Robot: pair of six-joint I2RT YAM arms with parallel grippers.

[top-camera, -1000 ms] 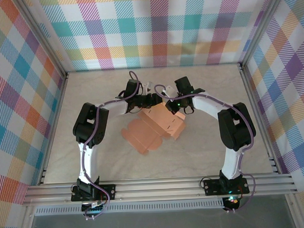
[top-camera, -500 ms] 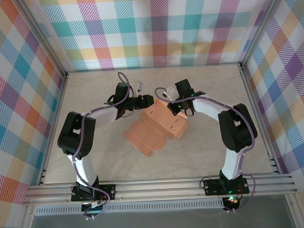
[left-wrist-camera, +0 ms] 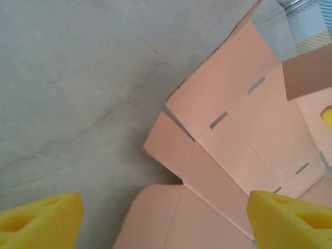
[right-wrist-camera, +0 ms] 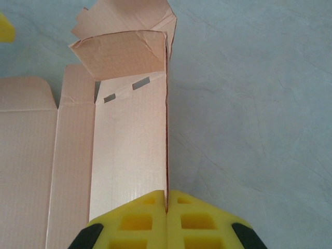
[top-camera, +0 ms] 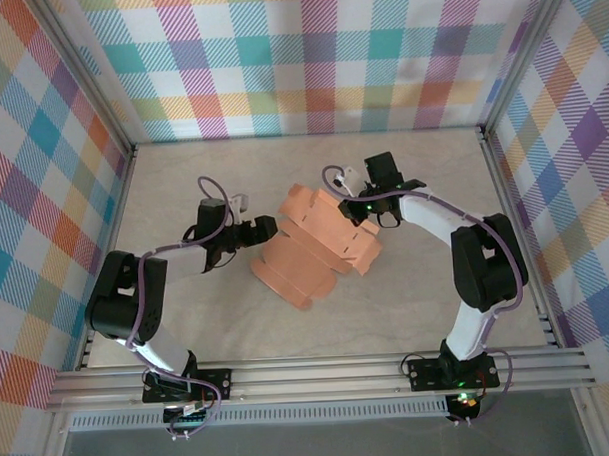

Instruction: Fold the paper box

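**Box partly raised, most folds left to make**

The paper box (top-camera: 310,250) sits in the middle of the table (top-camera: 182,172), between the two arms. It is a cut sheet of orange card, not yet a closed box.

What looks done: along the sheet's right side one long wall (right-wrist-camera: 132,150) is lifted. At its far end a short end flap (right-wrist-camera: 122,54) is bent over and somewhat crumpled. The right gripper (right-wrist-camera: 167,203) is closed on the edge of that wall, with the card pinched between its yellow pads (right-wrist-camera: 153,202).

What looks left: the wide rounded flaps (top-camera: 286,284) on the near left side lie flat on the table. The grey slots (left-wrist-camera: 219,119) in the creases have no tabs in them. So I judge the task to be in its early half. The other walls have to be raised and the tabs locked.

The left gripper (left-wrist-camera: 165,223) is moving just beside the sheet's left edge with its jaws wide apart, holding nothing.

Hard to make out:
- From above, the right wrist covers its own fingertips, so the grip is clear only from the wrist camera.
- How much card lies inside the pads is hidden.
- The layers of the crumpled far end cannot be told apart.
- The left wrist view cuts off the sheet's right and near parts.
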